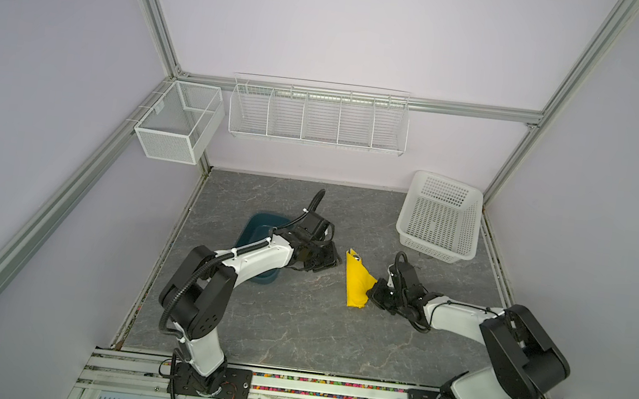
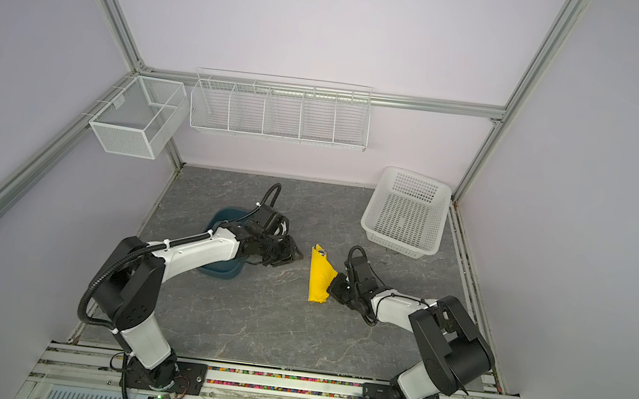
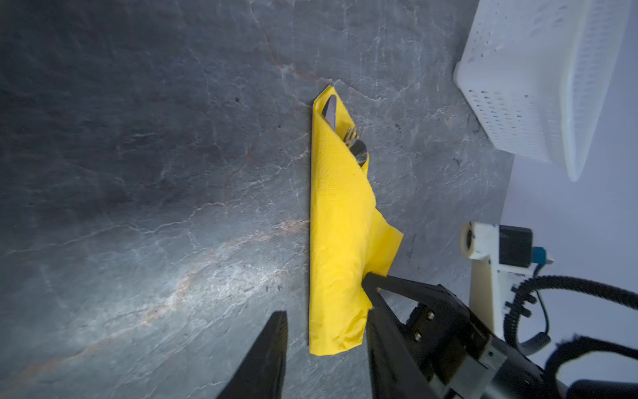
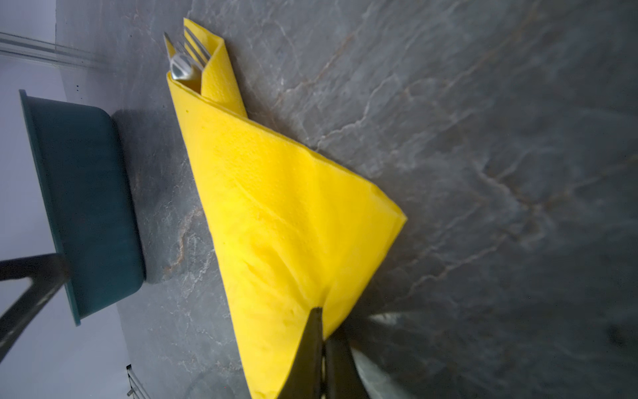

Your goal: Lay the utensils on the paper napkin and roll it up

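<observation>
The yellow paper napkin (image 1: 355, 283) (image 2: 319, 280) lies rolled into a long bundle in the middle of the table. The utensils (image 3: 357, 148) (image 4: 184, 60) are wrapped inside it. Only the knife tip, the fork tines and the spoon bowl poke out of its far end (image 1: 356, 258). My right gripper (image 1: 372, 293) (image 4: 322, 317) is shut on the napkin's loose corner flap at the roll's right side. My left gripper (image 1: 325, 261) (image 3: 326, 314) stands open just left of the roll. Nothing is between its fingers (image 3: 274, 345), and the roll lies ahead of them.
A teal tub (image 1: 260, 224) (image 4: 86, 207) sits left of the napkin, partly under my left arm. A white perforated basket (image 1: 439, 218) (image 3: 535, 79) stands at the back right. A wire rack (image 1: 318, 114) hangs on the back wall and a mesh box (image 1: 177, 121) on the left wall.
</observation>
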Controlling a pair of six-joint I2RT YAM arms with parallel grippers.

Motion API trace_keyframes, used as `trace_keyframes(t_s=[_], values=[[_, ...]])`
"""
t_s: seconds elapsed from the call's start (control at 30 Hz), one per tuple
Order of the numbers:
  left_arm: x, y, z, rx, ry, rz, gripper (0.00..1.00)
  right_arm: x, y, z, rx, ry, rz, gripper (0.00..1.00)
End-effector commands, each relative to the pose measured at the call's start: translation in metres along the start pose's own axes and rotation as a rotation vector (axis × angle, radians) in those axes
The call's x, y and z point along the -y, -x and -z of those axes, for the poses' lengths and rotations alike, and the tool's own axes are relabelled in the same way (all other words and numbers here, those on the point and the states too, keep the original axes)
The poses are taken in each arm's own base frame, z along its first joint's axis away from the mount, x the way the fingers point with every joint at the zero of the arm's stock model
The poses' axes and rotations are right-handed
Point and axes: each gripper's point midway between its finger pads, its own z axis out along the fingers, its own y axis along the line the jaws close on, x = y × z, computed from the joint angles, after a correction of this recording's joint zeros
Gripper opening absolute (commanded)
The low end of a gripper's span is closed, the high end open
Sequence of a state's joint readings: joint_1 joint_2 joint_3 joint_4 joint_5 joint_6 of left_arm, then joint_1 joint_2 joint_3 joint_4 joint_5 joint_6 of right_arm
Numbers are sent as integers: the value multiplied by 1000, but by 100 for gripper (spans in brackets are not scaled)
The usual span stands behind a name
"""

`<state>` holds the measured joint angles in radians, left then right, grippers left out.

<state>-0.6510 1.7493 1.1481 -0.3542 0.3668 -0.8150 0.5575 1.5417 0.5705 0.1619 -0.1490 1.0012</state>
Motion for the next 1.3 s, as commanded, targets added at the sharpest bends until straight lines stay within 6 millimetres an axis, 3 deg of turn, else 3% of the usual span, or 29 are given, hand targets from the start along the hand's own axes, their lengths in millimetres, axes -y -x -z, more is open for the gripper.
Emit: trace_keyframes(t_s=[0.0,0.4,0.9,1.27], values=[[19,-11,-14,-76,-91,2,38,3,2,2,1,-22,4,6],[42,-19,-51,-188,-189,14,24,2,3,4,1,-28,6,6],[10,-37,-84,-254,-45,20,20,-6,5,5,2,12,-3,7],[5,-43,-87,-260,-20,19,18,-15,16,0,13,74,-9,31]])
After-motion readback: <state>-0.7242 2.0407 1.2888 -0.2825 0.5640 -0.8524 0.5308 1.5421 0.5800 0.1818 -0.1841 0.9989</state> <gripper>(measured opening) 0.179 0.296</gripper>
